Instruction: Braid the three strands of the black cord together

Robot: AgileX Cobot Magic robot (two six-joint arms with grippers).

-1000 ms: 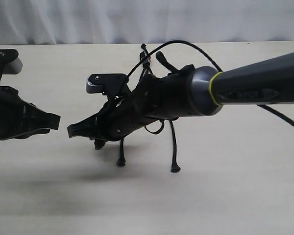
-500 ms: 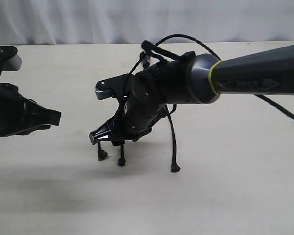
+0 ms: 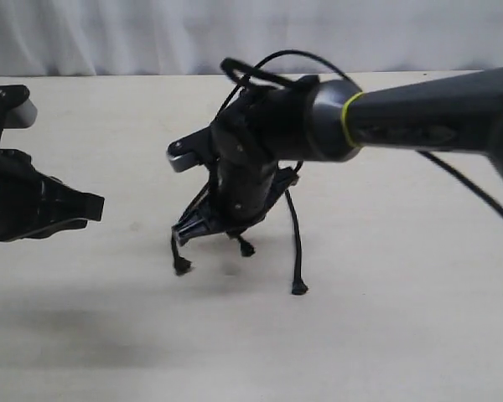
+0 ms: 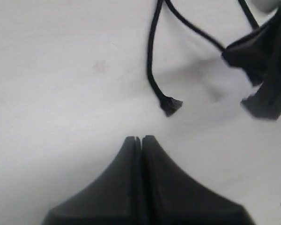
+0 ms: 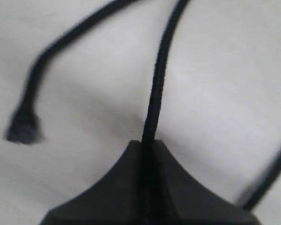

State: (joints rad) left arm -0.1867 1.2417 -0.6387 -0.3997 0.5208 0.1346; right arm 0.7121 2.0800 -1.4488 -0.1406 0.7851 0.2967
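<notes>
Right gripper, frame centre: jaws clamped on 1 strand | Left gripper, left edge: jaws closed, empty

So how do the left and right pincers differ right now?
The left pincer is shut on nothing; the right pincer is shut on a strand. The left sits off to the side, apart from the cord; the right hangs over it. The left points down at a slant, the right more steeply downward. Both are black, with their fingers closed.
</notes>
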